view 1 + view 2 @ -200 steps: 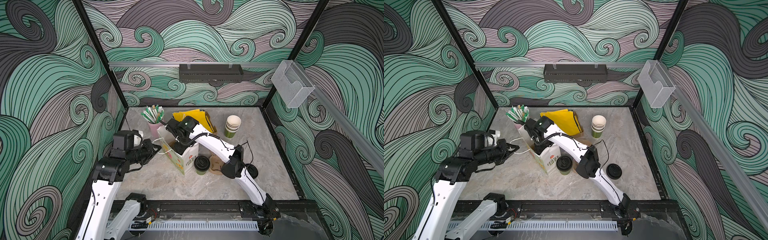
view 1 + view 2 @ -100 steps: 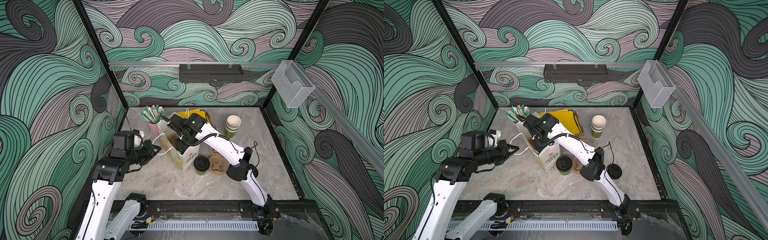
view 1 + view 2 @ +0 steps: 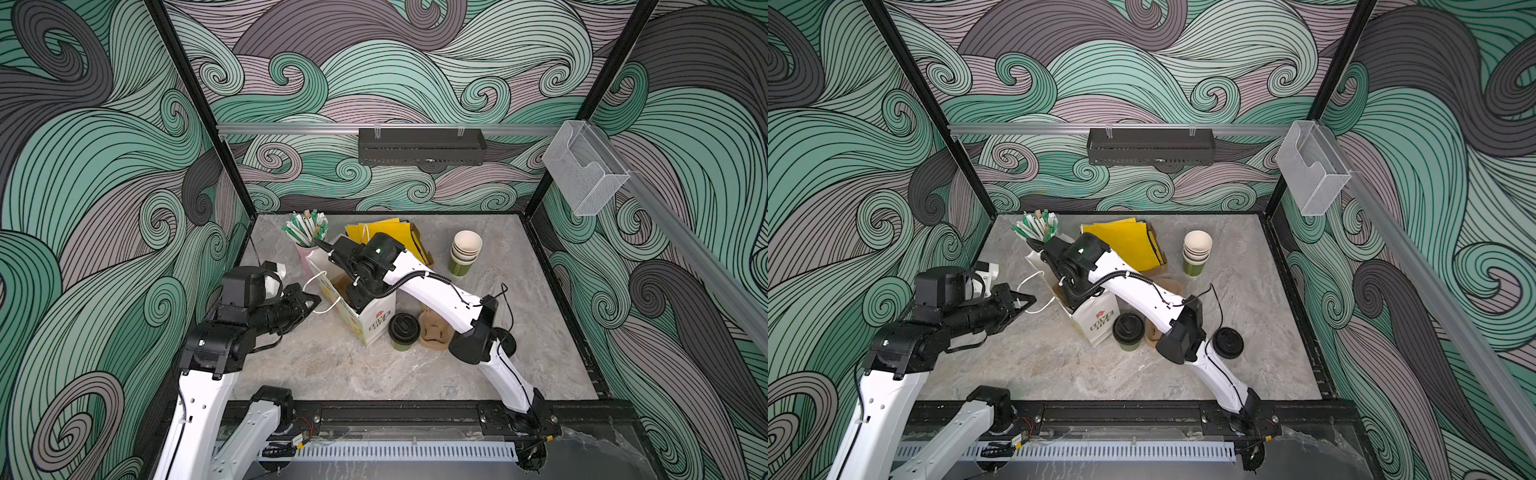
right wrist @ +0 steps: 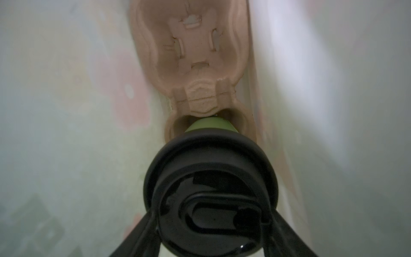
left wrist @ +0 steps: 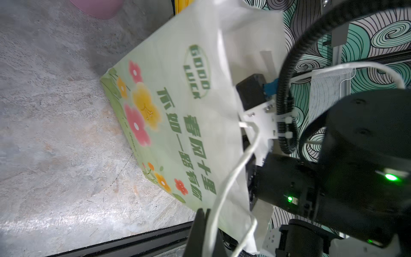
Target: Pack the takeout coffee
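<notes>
Right tool grips the takeout coffee inside the bag (left tool pinching its handle); released unseated, we'd tip it.

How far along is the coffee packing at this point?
Done: the paper bag stands open with a pulp carrier inside. In hand: the left gripper pinches the bag's handle; the right gripper, inside the bag, holds a lidded cup with its base in a carrier pocket. Left: release and withdraw. A second lidded cup stands on the table beside the bag.
</notes>
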Robot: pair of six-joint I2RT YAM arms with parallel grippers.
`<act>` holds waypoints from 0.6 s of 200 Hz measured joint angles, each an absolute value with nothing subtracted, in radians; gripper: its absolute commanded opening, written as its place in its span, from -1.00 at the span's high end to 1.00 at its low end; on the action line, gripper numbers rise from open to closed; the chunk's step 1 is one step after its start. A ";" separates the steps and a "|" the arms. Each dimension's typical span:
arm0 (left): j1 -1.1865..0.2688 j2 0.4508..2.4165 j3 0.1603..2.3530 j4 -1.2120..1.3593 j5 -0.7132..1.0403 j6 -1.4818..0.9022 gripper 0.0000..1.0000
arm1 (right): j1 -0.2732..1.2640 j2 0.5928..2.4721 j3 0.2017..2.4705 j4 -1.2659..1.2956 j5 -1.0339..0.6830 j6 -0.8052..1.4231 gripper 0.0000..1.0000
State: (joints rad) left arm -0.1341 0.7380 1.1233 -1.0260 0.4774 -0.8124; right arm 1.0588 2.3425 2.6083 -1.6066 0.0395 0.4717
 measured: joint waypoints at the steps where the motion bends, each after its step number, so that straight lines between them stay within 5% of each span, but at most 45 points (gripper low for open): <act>1: -0.134 0.737 1.123 -1.027 0.477 -0.813 1.00 | 1.059 2.344 2.608 -1.607 0.039 0.472 -0.12; 88: -0.134 0.646 1.059 -1.108 0.474 -0.831 1.00 | 1.110 2.394 2.593 -1.607 0.019 0.469 -0.14; 120: -0.134 0.644 1.059 -1.108 0.472 -0.831 1.00 | 1.107 2.409 2.593 -1.607 0.019 0.468 -0.31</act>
State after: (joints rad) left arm -0.1341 0.6441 1.0592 -1.1080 0.4725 -0.8314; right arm 1.1069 2.4092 2.5931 -1.6070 0.0193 0.4683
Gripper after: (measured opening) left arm 0.047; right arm 0.640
